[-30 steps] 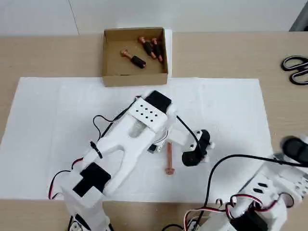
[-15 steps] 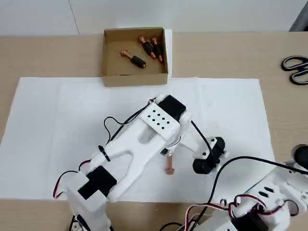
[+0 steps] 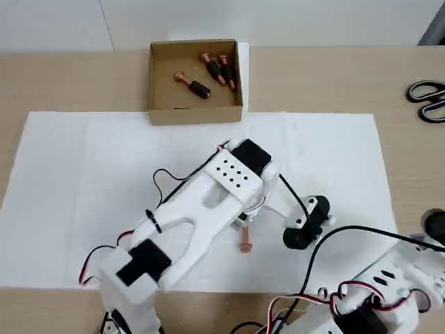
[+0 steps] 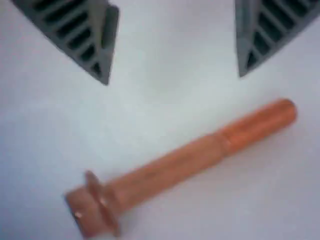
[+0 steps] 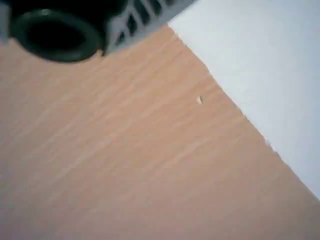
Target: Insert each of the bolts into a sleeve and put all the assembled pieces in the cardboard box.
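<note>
- Where the white paper sheet (image 3: 83,181) covers the counter (image 3: 69,76), a lone copper bolt (image 4: 185,165) lies flat, flanged head at one end and plain tip at the other.
- The left hand (image 4: 172,77) hangs right above that bolt, released, with its two ribbed fingers (image 4: 85,35) set wide apart and touching nothing.
- In the high view the bolt (image 3: 245,240) pokes out from under the left arm's wrist, head end toward the near edge of the sheet.
- The right hand (image 5: 107,32) is by the counter's near right corner, over bare wood just off the paper's edge. It is grasping a black sleeve (image 5: 52,35), with the bore facing the wrist camera.
- The cardboard box (image 3: 195,115) sits at the far edge of the sheet, well apart from the bolt.
- Three assembled pieces lie inside it, one (image 3: 192,83) toward the middle and two (image 3: 214,67) (image 3: 228,72) close together near the far right corner.
- Black-handled scissors (image 3: 427,101) rest on the wood at the right edge.
</note>
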